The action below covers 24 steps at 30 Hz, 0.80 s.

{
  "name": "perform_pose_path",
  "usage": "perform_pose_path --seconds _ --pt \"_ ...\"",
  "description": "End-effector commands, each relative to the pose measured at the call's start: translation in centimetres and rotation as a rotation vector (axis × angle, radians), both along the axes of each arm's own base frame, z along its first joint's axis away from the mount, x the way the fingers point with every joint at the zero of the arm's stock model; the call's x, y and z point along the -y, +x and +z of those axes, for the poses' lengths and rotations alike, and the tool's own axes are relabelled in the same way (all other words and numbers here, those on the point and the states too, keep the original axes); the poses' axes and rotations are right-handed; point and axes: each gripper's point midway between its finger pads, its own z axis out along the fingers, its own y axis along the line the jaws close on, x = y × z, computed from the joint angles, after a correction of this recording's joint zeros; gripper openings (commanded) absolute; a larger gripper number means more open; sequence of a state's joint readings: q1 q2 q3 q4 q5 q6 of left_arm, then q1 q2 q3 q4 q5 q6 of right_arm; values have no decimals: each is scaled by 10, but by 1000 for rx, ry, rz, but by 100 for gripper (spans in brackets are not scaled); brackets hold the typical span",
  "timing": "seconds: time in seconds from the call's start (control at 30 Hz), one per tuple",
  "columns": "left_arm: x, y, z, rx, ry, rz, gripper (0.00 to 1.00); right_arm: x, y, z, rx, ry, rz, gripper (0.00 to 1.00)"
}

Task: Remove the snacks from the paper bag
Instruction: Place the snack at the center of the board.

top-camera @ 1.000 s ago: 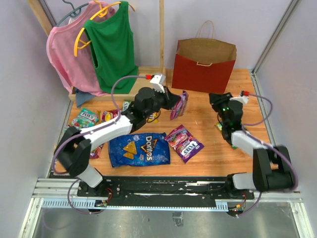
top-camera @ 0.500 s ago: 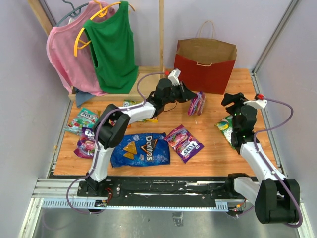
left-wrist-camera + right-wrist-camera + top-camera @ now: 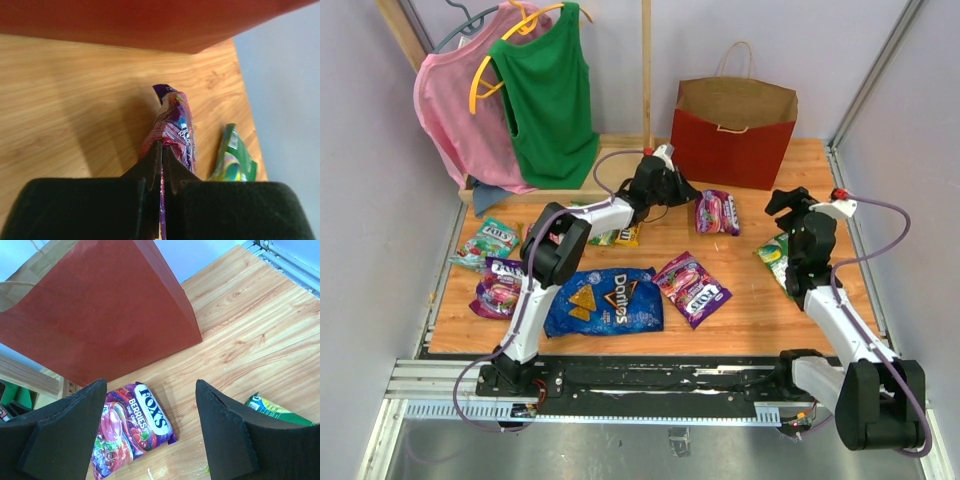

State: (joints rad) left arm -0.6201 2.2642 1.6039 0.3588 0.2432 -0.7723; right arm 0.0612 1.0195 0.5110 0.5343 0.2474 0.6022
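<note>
The red paper bag (image 3: 730,145) stands upright at the back of the table; it also shows in the left wrist view (image 3: 125,20) and the right wrist view (image 3: 100,315). My left gripper (image 3: 688,194) (image 3: 161,145) is shut on the edge of a purple Fox's candy packet (image 3: 717,211) (image 3: 175,125) (image 3: 132,427), which lies on the wood just in front of the bag. My right gripper (image 3: 782,200) (image 3: 151,385) is open and empty, above the table right of that packet. A green packet (image 3: 775,255) (image 3: 235,160) (image 3: 270,407) lies below it.
The blue Doritos bag (image 3: 602,300), two purple packets (image 3: 690,285), a yellow packet (image 3: 620,235) and green and purple packets at the left (image 3: 492,240) lie on the table. A pink and a green top (image 3: 545,90) hang on a wooden rack at the back left.
My left gripper carried the purple packet rightwards through the air and lowered it onto the table in front of the bag. My right arm swung right and then held still.
</note>
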Motion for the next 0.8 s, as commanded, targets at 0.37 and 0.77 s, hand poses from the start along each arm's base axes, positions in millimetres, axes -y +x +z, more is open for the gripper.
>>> perform_pose_path --seconds 0.37,0.77 --pt "-71 10 30 180 421 97 99 -24 3 8 15 -19 117 79" --pt "-191 -103 59 162 444 306 100 -142 11 28 6 -394 339 84"
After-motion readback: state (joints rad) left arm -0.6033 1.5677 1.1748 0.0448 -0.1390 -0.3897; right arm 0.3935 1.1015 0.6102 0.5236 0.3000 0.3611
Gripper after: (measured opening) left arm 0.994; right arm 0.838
